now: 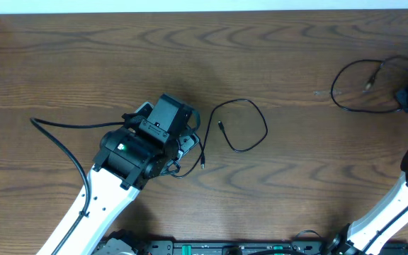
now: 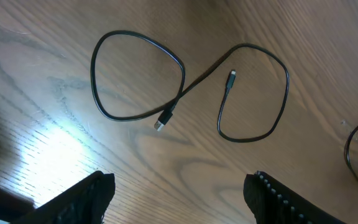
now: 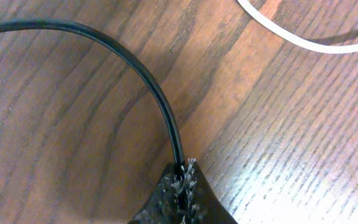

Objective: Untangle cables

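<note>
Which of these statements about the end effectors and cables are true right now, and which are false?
1. The right end effector is shut on a black cable. True.
2. The left end effector grips a cable. False: it is open and holds nothing.
3. The loose black cable in the left wrist view shows both plug ends. True.
4. The white cable crosses the gripped one. False: in the right wrist view they lie apart.

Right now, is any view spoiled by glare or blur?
Left wrist: a white glare patch washes out the brown wooden table lower left; the thin black looped cable is sharp. Right wrist: sheen on the wood lower right; the right gripper, shut on a black cord, is in focus. Overhead: even light, no glare.
</note>
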Controlling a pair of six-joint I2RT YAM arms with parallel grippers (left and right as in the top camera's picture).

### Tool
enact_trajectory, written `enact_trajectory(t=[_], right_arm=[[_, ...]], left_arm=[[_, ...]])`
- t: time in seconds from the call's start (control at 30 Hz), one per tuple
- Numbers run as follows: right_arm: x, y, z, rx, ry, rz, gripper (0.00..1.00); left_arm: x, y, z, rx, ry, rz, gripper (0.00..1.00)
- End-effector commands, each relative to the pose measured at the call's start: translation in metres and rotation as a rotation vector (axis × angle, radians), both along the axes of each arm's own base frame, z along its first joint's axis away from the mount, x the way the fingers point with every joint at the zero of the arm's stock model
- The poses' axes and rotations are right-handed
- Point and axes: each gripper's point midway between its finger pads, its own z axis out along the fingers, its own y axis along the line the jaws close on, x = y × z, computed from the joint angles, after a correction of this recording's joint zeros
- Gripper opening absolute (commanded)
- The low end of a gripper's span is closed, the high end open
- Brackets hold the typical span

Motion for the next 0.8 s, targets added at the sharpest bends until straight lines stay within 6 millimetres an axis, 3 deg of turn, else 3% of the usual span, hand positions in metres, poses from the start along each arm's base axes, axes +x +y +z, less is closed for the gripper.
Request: enact_trajectory(t=[0.0,0.13,0.23,0.47,0.63,0.77], right_arm=[[0.017,0.01,0.003,0.086,-0.059,0.048,0.01],[0.042,0.01,0.052,0.122,-0.181,0.056,0.01],[0.062,0.008,0.113,0.115,-0.298,0.054,0.01],[0.097,0.01,0.212,0.106,-0.54,0.039,0.01],[0.122,0.008,0.251,0.097,-0.722,0.024,0.01],[0.129,0.004,0.259,0.057,-0.759,0.015,0.01]], left_arm=[[0.002,0.002,0.002,0.013,-0.012,-0.004,0.72],[0.002,0.002,0.002,0.013,-0.012,-0.004,0.72],[0.002,0.002,0.002,0.013,-0.012,-0.004,0.72],[0.003,0.002,0.002,0.01,-0.016,-0.003,0.72],[0.006,0.0,0.004,0.0,-0.029,0.0,0.72],[0.007,-0.001,0.005,-0.004,-0.034,0.0,0.72]])
